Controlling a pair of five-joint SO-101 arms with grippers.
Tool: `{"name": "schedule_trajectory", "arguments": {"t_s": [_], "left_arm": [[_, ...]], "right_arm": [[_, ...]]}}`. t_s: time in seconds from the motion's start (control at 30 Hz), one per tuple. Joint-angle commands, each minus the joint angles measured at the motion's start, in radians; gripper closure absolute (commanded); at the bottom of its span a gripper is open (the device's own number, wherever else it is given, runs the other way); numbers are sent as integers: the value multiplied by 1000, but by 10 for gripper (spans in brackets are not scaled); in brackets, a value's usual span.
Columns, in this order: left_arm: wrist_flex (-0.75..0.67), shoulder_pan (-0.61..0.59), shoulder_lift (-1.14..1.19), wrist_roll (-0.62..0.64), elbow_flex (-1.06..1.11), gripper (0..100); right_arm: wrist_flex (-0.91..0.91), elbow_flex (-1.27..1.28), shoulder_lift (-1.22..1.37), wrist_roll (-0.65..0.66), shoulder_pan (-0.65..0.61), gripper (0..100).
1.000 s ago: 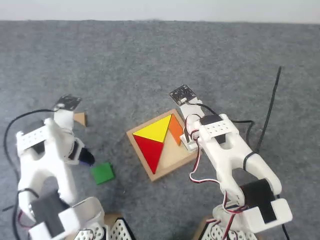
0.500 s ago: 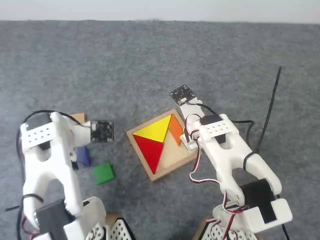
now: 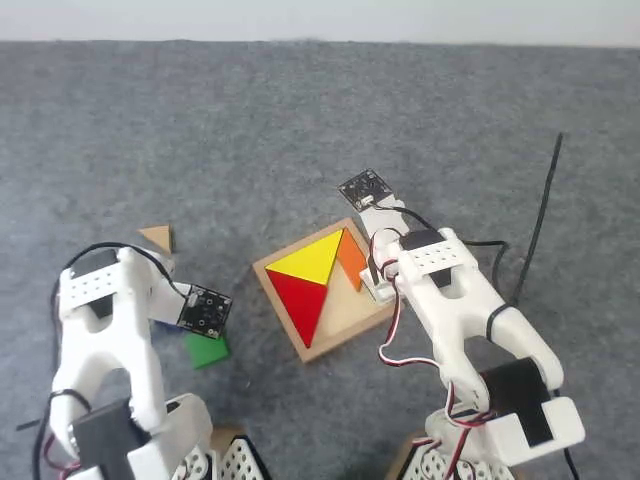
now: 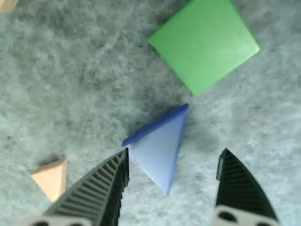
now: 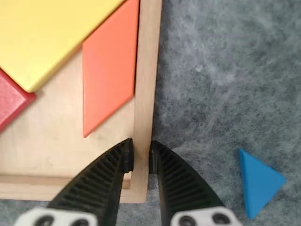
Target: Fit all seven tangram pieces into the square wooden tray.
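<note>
While my right claw [image 5: 140,157] has stayed clenched on the right-hand rim of the wooden tray [image 3: 345,312], my left arm has swung round. Its wrist has come from the far left to the near side, just beside the green square [image 3: 207,350]. My left claw [image 4: 175,153] now hangs released, jaws wide on either side of the violet-blue triangle [image 4: 160,143], left of the tray. The tan triangle [image 3: 157,237], half hidden a second ago, lies bare farther off. The yellow triangle [image 3: 310,258], red triangle [image 3: 300,295] and orange parallelogram [image 3: 351,258] sit unmoved in the tray.
</note>
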Motion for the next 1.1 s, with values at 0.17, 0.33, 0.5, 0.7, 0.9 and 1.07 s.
{"name": "schedule_trajectory", "arguments": {"t_s": [0.17,0.33,0.5,0.7,0.9,1.07], "left_arm": [[-21,6,-37,-23,-18,715],[-34,8,58,15,-91,714],[101,58,212,91,-249,714],[180,91,210,106,-300,714],[89,68,256,106,-260,713],[77,51,276,110,-263,713]], "right_arm": [[5,-14,-10,6,-15,991],[5,-14,-10,8,-16,991],[5,-14,-10,37,-21,991],[5,-14,-10,41,-35,991],[5,-14,-10,41,-35,991],[5,-14,-10,41,-35,991]]}}
